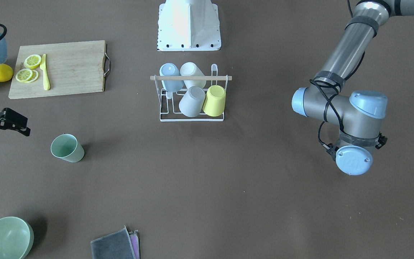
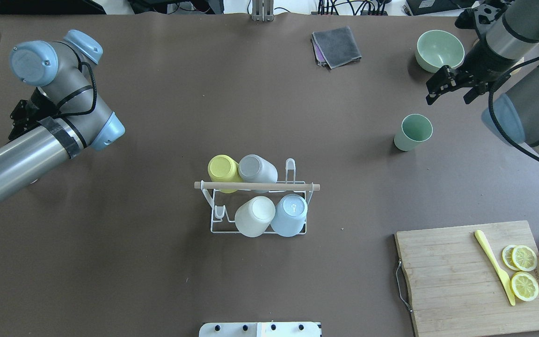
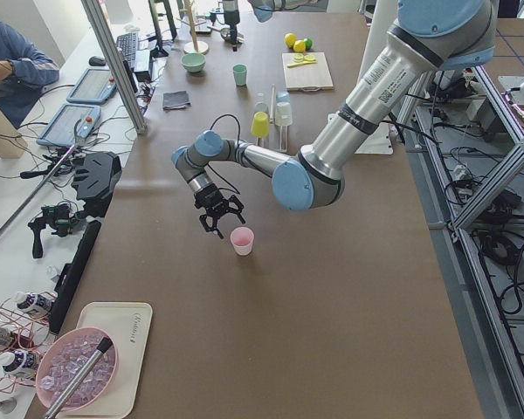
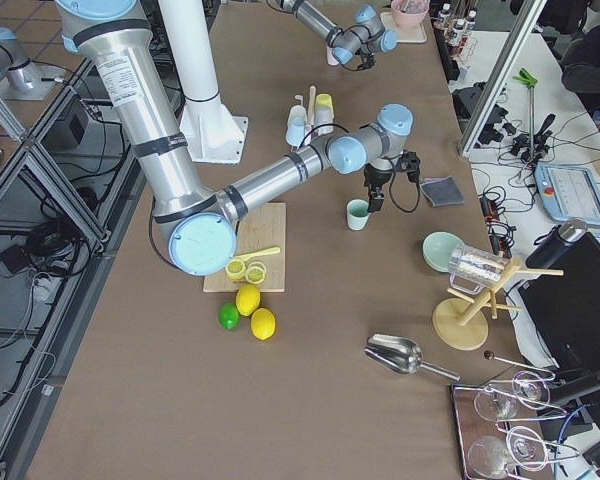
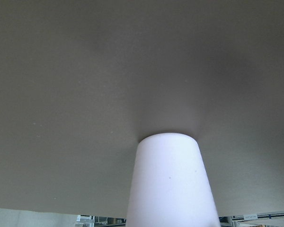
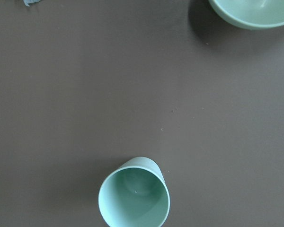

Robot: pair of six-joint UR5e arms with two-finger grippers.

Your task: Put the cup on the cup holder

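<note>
Mint-green plastic cup (image 6: 134, 196) stands upright, overhead at seven o'clock from the right gripper (image 2: 448, 95), whose fingers are spread and empty. The left gripper is open.

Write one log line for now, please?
rack: four cups | green cup: upright on table | right gripper: open, near it

Six cups (image 2: 413, 132), more than one cup holder (image 2: 256, 186)

- Robotics lab: teach pendants (image 3: 67, 124) and an operator (image 3: 9, 65) at the bench (image 3: 13, 196) beyond the left claw (image 3: 220, 225).
- Aluminium framing (image 3: 505, 168) and cables (image 3: 506, 249) behind it.
</note>
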